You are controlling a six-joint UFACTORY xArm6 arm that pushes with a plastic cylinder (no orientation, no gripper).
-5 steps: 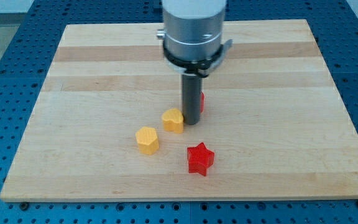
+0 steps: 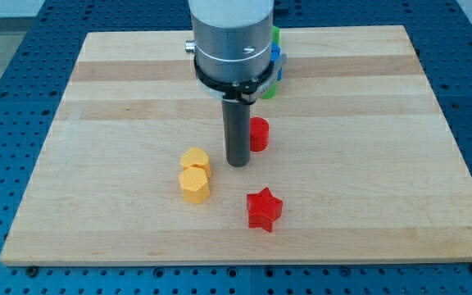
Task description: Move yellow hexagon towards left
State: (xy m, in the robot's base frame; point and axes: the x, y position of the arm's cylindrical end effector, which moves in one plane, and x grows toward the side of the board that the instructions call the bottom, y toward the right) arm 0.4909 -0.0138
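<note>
Two yellow blocks lie touching left of the board's middle. The lower one looks like a hexagon. The upper one sits right against its top edge; I cannot make out its shape. My tip rests on the wooden board, a short way to the view's right of the upper yellow block, with a small gap between them.
A red block stands just right of the rod, partly hidden by it. A red star lies below and right of my tip. Green and blue blocks peek out behind the arm's body near the view's top.
The upper yellow block has slid left and now touches the yellow hexagon. My tip has moved a little to the left. The hexagon and the red star have not moved.
</note>
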